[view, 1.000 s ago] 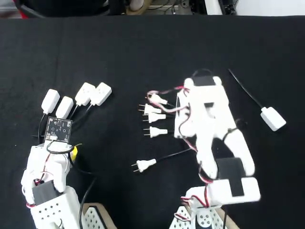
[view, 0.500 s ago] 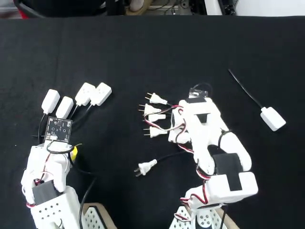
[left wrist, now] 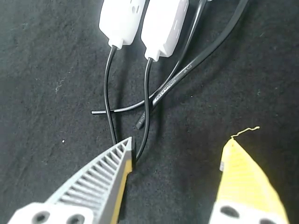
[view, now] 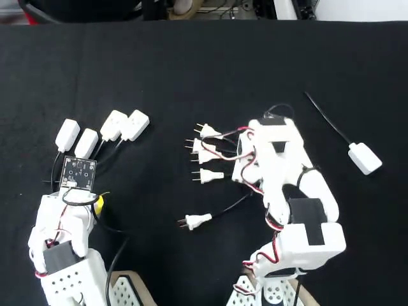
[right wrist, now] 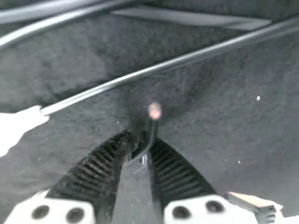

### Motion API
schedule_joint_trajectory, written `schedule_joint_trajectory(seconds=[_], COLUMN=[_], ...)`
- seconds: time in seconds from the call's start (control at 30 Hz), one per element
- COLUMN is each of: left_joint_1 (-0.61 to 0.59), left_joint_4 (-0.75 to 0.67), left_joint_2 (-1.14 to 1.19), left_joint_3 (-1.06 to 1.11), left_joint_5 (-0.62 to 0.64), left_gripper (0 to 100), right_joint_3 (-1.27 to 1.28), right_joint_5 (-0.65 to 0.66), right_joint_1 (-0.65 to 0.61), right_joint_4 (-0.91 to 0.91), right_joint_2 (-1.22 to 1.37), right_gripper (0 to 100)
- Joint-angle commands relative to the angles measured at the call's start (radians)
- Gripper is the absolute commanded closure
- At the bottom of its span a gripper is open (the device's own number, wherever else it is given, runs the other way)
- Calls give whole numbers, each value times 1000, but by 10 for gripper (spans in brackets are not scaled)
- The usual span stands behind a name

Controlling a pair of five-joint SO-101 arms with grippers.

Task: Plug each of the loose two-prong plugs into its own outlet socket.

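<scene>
Four white outlet sockets lie at the left: one (view: 67, 134), a second (view: 86, 143) and a pair (view: 124, 125). A fifth socket (view: 364, 158) lies far right. Several white two-prong plugs (view: 205, 153) cluster mid-table, and one more plug (view: 194, 221) lies nearer the front. My right arm (view: 280, 159) hangs over the plugs' cables. My right gripper (right wrist: 140, 145) is shut on a thin black cable (right wrist: 150, 122) near its cut end. My left gripper (left wrist: 180, 145) stands open just short of two sockets (left wrist: 142, 18), over their cables (left wrist: 145, 107), holding nothing.
Black cloth (view: 191, 70) covers the whole table. A black cable (view: 325, 118) runs from the far-right socket toward the back. Another plug (right wrist: 14, 127) and its cable (right wrist: 163, 67) cross in front of my right gripper. Open cloth lies at the back.
My right arm moved slightly and came down a little, staying over the plug cables. The front plug shifted slightly with its cable. The left arm stayed still.
</scene>
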Motion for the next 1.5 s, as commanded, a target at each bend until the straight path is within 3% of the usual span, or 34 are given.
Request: schedule_joint_trajectory(seconds=[0.0, 0.4, 0.63, 0.87, 1.0, 1.23, 1.47], left_joint_1=[15, 15, 15, 15, 15, 15, 15], left_joint_4=[6, 6, 6, 6, 6, 6, 6], left_joint_2=[3, 3, 3, 3, 3, 3, 3], left_joint_3=[18, 18, 18, 18, 18, 18, 18], left_joint_5=[-5, -5, -5, -5, -5, -5, -5], left_gripper=[701, 701, 701, 701, 701, 701, 701], right_joint_3=[-120, -504, -613, -668, -696, -504, -243], right_joint_5=[20, 21, 189, 245, 235, 216, 121], right_joint_1=[18, 44, 44, 44, 40, -144, -256], right_joint_4=[115, 161, 107, 167, 279, 382, 166], right_joint_2=[-12, 8, 153, 199, 102, -45, 21], right_gripper=[987, 987, 985, 764, 804, 836, 836])
